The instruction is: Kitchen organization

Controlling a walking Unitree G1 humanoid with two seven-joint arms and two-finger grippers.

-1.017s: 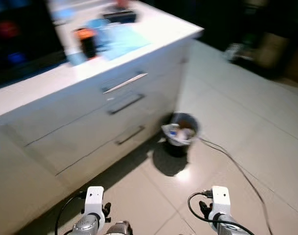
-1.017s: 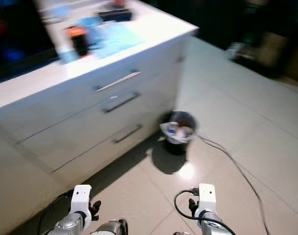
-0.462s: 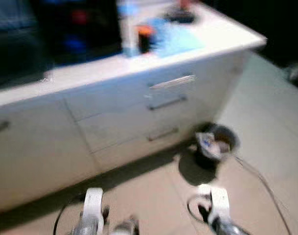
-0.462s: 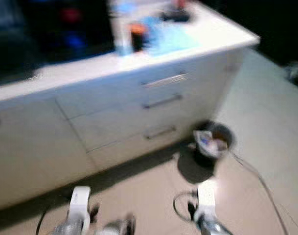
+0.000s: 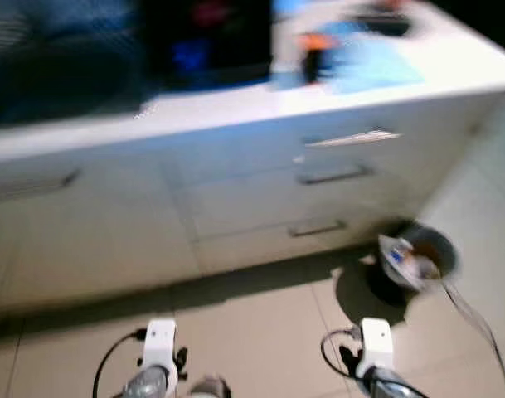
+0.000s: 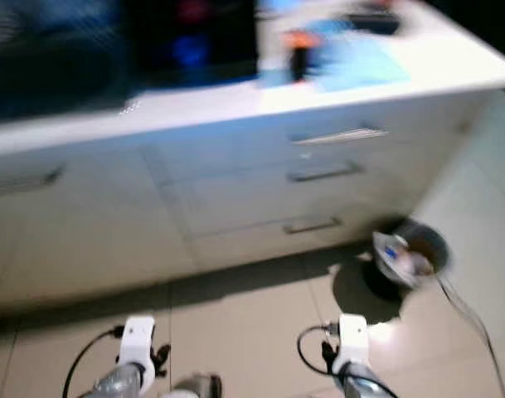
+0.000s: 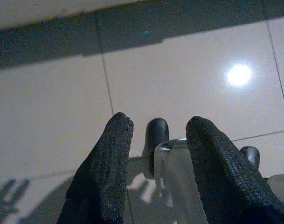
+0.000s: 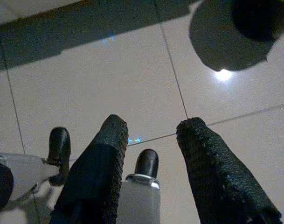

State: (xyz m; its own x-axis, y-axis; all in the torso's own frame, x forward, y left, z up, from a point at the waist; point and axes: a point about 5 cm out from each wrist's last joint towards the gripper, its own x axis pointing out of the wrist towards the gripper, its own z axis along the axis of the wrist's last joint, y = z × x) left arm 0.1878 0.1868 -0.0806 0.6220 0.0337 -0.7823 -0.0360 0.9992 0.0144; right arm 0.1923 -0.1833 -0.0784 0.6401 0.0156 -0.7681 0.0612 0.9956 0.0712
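Observation:
A long white kitchen counter (image 5: 235, 104) with three stacked drawers (image 5: 335, 174) runs across the blurred eye views. On its top stand a dark cup with an orange lid (image 5: 313, 56), a light blue mat (image 5: 372, 66) and a dark item (image 5: 385, 21) further back. Both arms hang low at the bottom edge, their white wrist mounts (image 5: 158, 340) (image 5: 375, 340) over the floor. My left gripper (image 7: 155, 128) is open above bare tiles with nothing between its fingers. My right gripper (image 8: 148, 128) is also open and holds nothing.
A small dark bin (image 5: 416, 261) lined with a white bag and holding rubbish stands on the tiled floor by the counter's right end. A thin cable (image 5: 476, 319) trails from it across the floor. A dark surface (image 5: 111, 50) takes up part of the counter top at left.
The whole picture has slid to the right, so the camera has turned left along the counter. More of the counter's left part shows. Both arms hang as before.

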